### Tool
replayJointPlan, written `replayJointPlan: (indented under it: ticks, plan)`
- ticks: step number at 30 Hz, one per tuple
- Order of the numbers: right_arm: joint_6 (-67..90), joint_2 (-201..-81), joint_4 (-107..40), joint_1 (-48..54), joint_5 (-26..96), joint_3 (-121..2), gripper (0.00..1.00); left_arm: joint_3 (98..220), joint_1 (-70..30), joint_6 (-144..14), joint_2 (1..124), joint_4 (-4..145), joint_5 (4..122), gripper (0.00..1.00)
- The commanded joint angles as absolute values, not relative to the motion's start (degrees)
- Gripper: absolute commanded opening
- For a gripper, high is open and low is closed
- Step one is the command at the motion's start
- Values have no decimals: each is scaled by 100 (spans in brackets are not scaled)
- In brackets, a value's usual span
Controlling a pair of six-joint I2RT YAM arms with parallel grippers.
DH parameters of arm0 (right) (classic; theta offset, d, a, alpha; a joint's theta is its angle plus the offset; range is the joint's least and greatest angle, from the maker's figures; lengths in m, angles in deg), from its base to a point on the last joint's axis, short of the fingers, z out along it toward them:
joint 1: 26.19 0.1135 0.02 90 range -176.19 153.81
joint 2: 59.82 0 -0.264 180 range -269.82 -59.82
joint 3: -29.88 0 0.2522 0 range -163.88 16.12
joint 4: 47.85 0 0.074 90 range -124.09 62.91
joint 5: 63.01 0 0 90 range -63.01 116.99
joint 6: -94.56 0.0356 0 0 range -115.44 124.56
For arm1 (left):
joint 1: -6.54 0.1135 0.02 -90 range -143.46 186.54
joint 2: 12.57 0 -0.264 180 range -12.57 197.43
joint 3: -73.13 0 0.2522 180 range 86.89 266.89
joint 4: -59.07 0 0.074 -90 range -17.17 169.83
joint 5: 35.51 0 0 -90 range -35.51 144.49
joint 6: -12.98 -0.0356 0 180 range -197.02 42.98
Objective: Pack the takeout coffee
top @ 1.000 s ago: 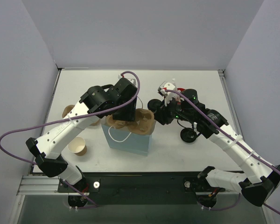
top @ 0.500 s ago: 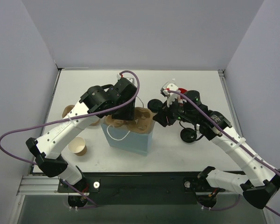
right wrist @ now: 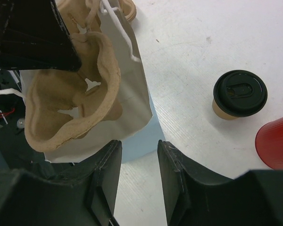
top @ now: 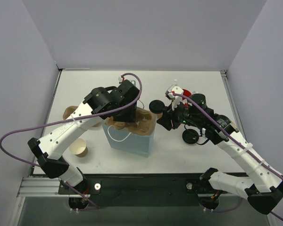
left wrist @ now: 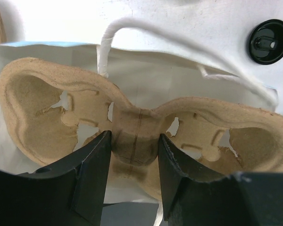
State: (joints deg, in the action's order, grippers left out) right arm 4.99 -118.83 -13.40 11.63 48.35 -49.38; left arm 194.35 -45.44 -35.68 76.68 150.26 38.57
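Takeout coffee [right wrist: 239, 94] stands upright on the table [right wrist: 193, 42], just beside a red cup [right wrist: 276, 141] and ahead of the right gripper [right wrist: 137, 146], whose jaws are parted and empty. The left gripper [left wrist: 134, 141] is clamped on the middle of a pulp cup carrier [left wrist: 42, 108] in the mouth of the blue bag [top: 134, 143].

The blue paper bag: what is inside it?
A tan moulded pulp cup carrier, held by the left gripper, sits partly in the bag, wells empty. Anything below is covered.

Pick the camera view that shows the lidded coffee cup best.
Right wrist: the takeout coffee shows whole, black lid and tan side, standing beside the red cup. Left wrist catches only its lid from above; top external shows a small dark disc.
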Motion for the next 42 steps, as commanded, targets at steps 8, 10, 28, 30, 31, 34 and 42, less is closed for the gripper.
replayJointPlan:
  ticks: [8, 10, 28, 30, 31, 34, 42]
  plan:
    - [553, -11634, -1335, 1125, 4685, -4954, 39, 19166, -4566, -3404, 7734, 16319, 3736, 36]
    - [544, -11616, -1317, 1125, 4685, -4963, 39, 19192, -4566, -3404, 7769, 16319, 3657, 36]
    - [667, -11520, -1308, 1134, 4782, -4901, 39, 19035, -4522, -3308, 7866, 16327, 3472, 35]
    - [658, -11520, -1299, 1143, 4773, -4910, 39, 18955, -4522, -3281, 7805, 16327, 3472, 35]
    - [641, -11511, -1299, 1134, 4764, -4910, 39, 18894, -4522, -3281, 7796, 16327, 3463, 35]
    - [632, -11502, -1299, 1143, 4764, -4936, 40, 18858, -4531, -3264, 7840, 16336, 3445, 35]
    - [561, -11423, -1229, 1143, 4694, -4954, 41, 18806, -4531, -3281, 8024, 16327, 3287, 34]
